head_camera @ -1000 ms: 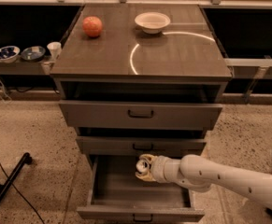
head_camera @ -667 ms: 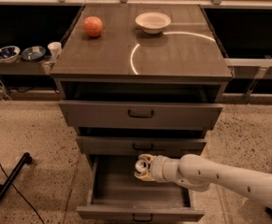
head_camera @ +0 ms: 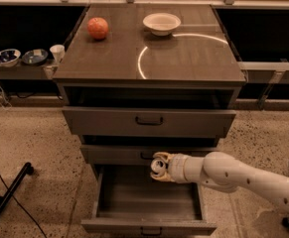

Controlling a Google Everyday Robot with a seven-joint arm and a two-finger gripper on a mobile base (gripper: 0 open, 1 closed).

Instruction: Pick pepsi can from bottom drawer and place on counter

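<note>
The bottom drawer (head_camera: 149, 197) is pulled out and its visible floor is bare. My gripper (head_camera: 159, 167) hangs above the drawer's back part, just in front of the middle drawer (head_camera: 111, 154). It is shut on a small round can with a silver top, the pepsi can (head_camera: 158, 165), whose body is mostly hidden by the fingers. The white arm (head_camera: 243, 175) reaches in from the right. The counter (head_camera: 183, 58) is the glossy dark top with a curved light reflection.
An orange-red fruit (head_camera: 98, 28) and a white bowl (head_camera: 161, 23) sit at the back of the counter. The top drawer (head_camera: 149, 121) stands partly out. Two bowls (head_camera: 20, 57) and a cup (head_camera: 57, 51) rest on a low shelf at left. A black pole (head_camera: 7, 197) lies on the floor.
The gripper has risen a little above the open bottom drawer with the can in it. Nothing else has moved.
</note>
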